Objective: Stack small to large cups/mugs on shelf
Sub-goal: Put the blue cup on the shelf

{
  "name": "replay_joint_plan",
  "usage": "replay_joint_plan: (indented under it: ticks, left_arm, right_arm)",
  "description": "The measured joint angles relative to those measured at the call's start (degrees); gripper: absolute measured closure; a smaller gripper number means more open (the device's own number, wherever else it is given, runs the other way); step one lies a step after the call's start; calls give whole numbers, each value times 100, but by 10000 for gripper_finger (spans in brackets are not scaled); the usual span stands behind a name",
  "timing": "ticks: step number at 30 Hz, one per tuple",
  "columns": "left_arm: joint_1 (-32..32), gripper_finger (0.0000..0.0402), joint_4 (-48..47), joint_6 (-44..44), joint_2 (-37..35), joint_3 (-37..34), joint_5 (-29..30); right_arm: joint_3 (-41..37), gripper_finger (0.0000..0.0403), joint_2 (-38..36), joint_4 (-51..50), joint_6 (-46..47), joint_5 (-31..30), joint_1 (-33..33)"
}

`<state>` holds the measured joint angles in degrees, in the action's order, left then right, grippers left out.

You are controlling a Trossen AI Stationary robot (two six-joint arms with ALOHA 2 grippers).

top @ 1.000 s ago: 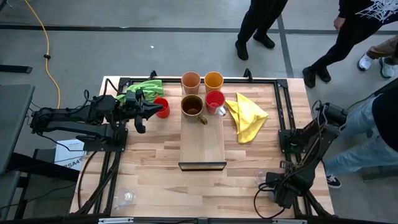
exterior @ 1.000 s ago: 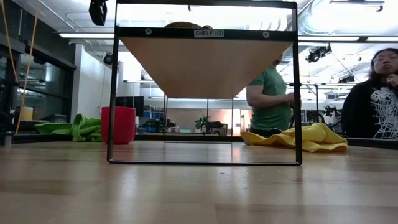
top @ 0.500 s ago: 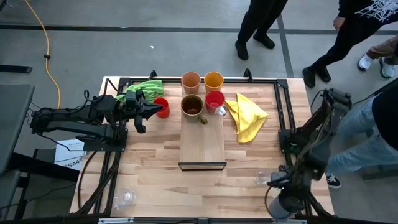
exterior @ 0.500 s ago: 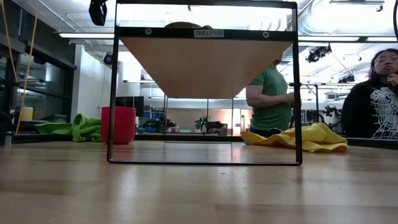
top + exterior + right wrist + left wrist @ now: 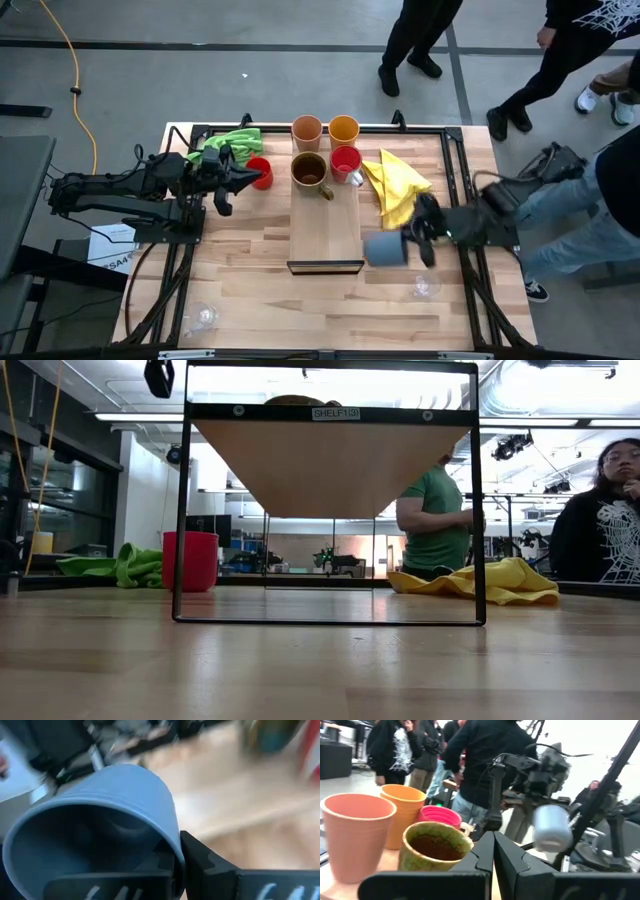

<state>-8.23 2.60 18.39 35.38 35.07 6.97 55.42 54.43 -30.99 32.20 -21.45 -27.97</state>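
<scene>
My right gripper (image 5: 410,243) is shut on the grey-blue mug (image 5: 383,248), in the air by the shelf's (image 5: 325,225) near right corner. The mug also shows in the left wrist view (image 5: 551,827). A brown mug (image 5: 310,171) and a red mug (image 5: 346,161) stand at the shelf's far end. Peach (image 5: 307,130) and orange (image 5: 343,128) tumblers stand on the shelf beyond them. My left gripper (image 5: 243,178) is shut, its tips (image 5: 493,842) beside a second red mug (image 5: 260,172) that stands on the table. Two clear glasses (image 5: 423,288) (image 5: 200,318) stand near the table's near edge. My right gripper has the grey-blue mug by its rim (image 5: 172,845), one finger inside the mouth and one finger (image 5: 200,862) outside the wall. The mug is lifted clear of table and shelf, lying on its side with its mouth toward the gripper. My left gripper: I cannot tell whether it touches the red mug.
A green cloth (image 5: 228,140) lies at the far left and a yellow cloth (image 5: 395,185) to the right of the shelf. People stand beyond the table's far edge (image 5: 420,40) and close to its right side (image 5: 610,210).
My right gripper has swung fast from the table's near right corner toward the far edge and the left, up to the shelf's near right corner. The grey-blue mug is now in view in its hold, clear of the table.
</scene>
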Motion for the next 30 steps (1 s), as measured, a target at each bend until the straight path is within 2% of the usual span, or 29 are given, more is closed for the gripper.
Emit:
replay_joint_plan:
  ticks: [6,13,20,23,30]
  left_arm:
    - [0,402,77,135,51,149,-399]
    - [0,402,44,283,572,714,-828]
    - [0,402,52,212,1221,1348,-1143]
    - [0,402,21,-40,1295,1448,-1119]
    - [0,402,-15,-59,1294,1453,-1039]
  right_arm:
    - [0,403,177,1252,-1362,232,1369]
    - [1,403,222,2359,-2086,1006,2282]
    - [2,403,223,2824,-2198,1429,2770]
    - [0,403,223,2827,-2179,1618,2875]
    - [1,403,223,2879,-2121,1637,2909]
